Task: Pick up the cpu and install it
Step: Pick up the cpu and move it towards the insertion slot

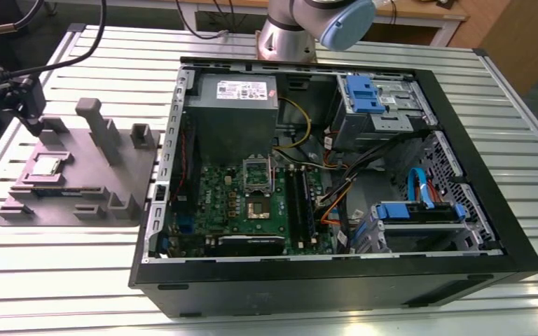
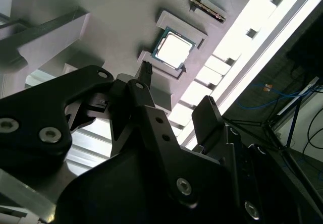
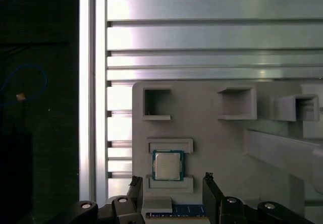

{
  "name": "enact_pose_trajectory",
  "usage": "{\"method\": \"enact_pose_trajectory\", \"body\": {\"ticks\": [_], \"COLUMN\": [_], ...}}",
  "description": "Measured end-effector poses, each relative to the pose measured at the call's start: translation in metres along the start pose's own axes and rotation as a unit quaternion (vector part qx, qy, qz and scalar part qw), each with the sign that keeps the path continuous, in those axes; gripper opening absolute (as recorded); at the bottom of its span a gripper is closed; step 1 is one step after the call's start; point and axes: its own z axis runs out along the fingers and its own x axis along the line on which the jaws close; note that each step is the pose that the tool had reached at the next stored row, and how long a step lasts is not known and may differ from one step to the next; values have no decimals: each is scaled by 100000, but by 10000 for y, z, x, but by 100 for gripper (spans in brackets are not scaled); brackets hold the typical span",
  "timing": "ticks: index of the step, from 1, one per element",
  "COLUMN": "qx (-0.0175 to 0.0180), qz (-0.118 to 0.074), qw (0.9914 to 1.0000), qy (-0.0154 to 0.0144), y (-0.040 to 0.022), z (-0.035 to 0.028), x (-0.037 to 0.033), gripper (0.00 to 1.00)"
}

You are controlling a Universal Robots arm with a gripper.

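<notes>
The cpu (image 1: 47, 166) (image 2: 174, 49) (image 3: 168, 165), a small square chip with a silver top, lies flat in a framed pocket of the grey moulded tray (image 1: 82, 203) at the exterior view's left. My gripper (image 1: 28, 119) (image 2: 176, 90) (image 3: 171, 181) hangs above that end of the tray, clear of the chip. It is open: both wrist views show its two black fingers (image 3: 135, 184) standing apart with the cpu framed between them and nothing held.
The open computer case (image 1: 493, 231) lies to the exterior view's right of the tray, holding a green motherboard (image 1: 250, 231) with a socket (image 1: 257, 208). Upright posts (image 1: 96, 122) rise from the tray near the gripper. A memory stick (image 3: 174, 214) lies beside the cpu. The table (image 1: 54, 280) is slatted metal.
</notes>
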Motion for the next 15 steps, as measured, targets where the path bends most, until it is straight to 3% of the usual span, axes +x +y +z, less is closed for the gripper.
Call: {"method": "enact_pose_trajectory", "body": {"ticks": [15], "qx": [-2], "qz": [1], "qw": [100000], "qy": [-4], "y": [-2], "z": [38], "x": [0], "gripper": [59]}}
